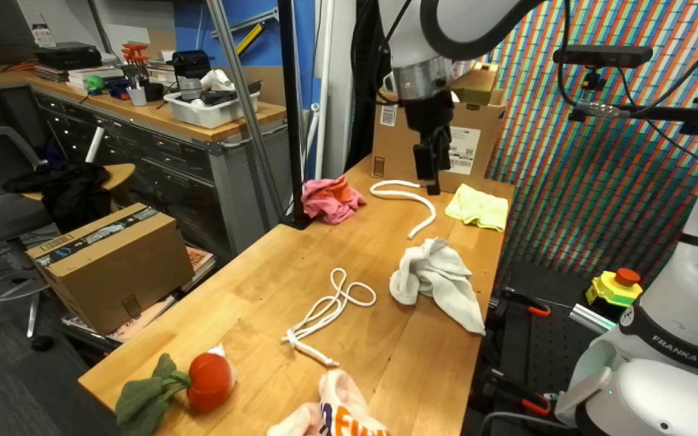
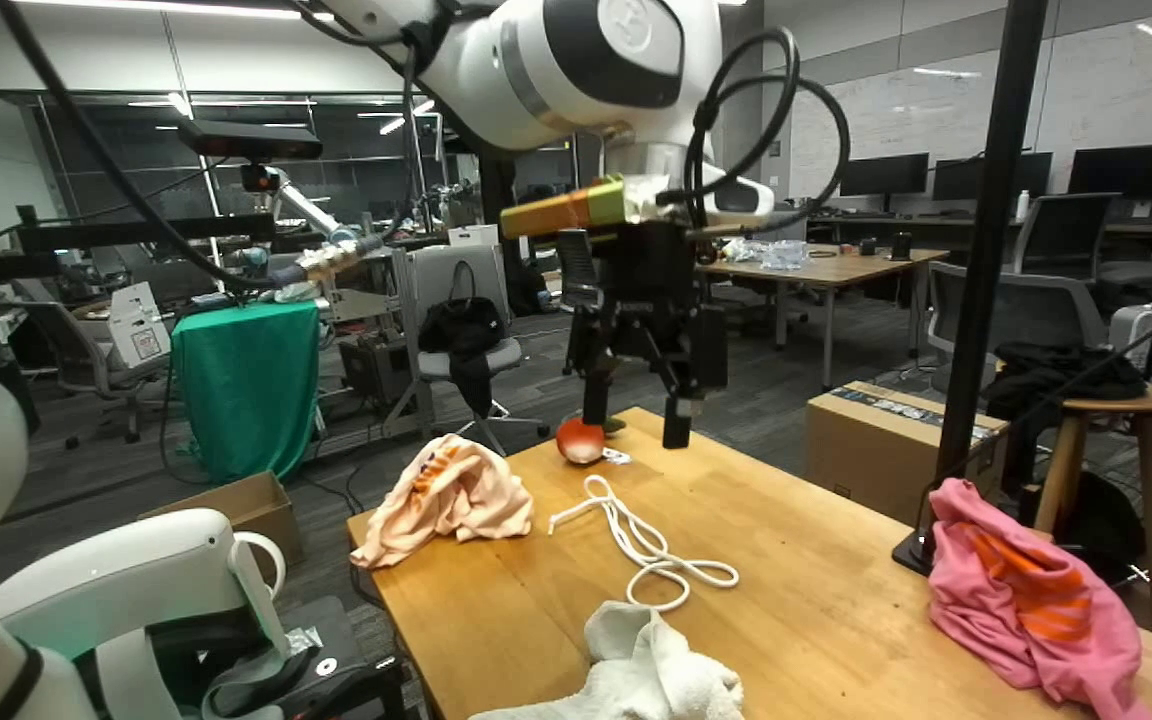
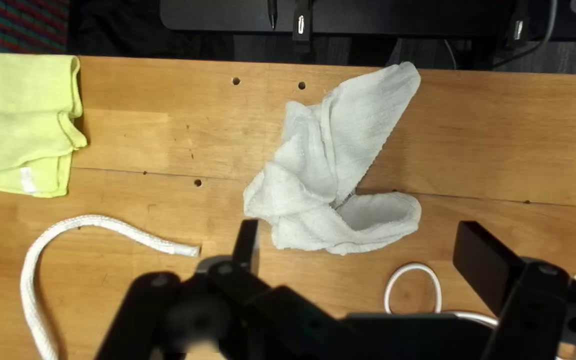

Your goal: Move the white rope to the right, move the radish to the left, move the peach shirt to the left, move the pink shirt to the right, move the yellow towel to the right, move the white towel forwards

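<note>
Jaws apart abv tbl [image 1: 264, 290], “FRANKA EMIKA” arm band [image 1: 685, 352]

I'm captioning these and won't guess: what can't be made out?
Peach shirt: lettering cut by the bottom edge in an exterior view.
Yellow towel: cut off by the left edge in the wrist view.
Knotted cord: partly behind the gripper in the wrist view.
Far box's white label: print too small in an exterior view.

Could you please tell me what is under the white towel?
The white towel lies crumpled on the wooden tabletop, which shows on either side of it in the wrist view. The patch beneath its folds is covered and cannot be seen.
</note>
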### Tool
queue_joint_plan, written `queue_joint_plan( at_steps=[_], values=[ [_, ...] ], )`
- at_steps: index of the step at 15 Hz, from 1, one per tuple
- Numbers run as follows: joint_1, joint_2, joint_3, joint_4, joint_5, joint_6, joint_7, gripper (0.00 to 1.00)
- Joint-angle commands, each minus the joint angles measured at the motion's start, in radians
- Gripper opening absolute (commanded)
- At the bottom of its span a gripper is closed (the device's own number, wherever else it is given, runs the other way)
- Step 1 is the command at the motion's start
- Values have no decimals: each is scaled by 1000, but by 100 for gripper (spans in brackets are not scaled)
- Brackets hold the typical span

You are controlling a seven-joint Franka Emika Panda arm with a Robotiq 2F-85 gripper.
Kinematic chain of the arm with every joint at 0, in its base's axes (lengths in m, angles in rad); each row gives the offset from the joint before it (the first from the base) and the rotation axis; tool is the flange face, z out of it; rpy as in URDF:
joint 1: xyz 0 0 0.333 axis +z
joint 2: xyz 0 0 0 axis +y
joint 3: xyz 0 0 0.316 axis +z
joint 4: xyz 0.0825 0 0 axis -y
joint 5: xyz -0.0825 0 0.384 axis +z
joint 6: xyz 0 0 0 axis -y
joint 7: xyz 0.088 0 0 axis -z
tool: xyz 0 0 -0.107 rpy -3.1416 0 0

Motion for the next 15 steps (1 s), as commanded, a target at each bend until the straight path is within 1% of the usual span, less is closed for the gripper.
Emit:
queue_joint_plan(
  at_steps=[1,6,8,11,12,15],
  values=[
    [-2,-183,-31,-10,88,-39,-115,100],
    [16,-346,-119,-29,226,-19,-327,100],
    [23,-386,-152,-40,256,-13,-415,100],
    [34,-423,-183,-56,278,-12,-518,100],
    [13,-384,-161,-34,249,-25,-455,100],
    [21,-403,-175,-46,254,-25,-494,100]
  ],
)
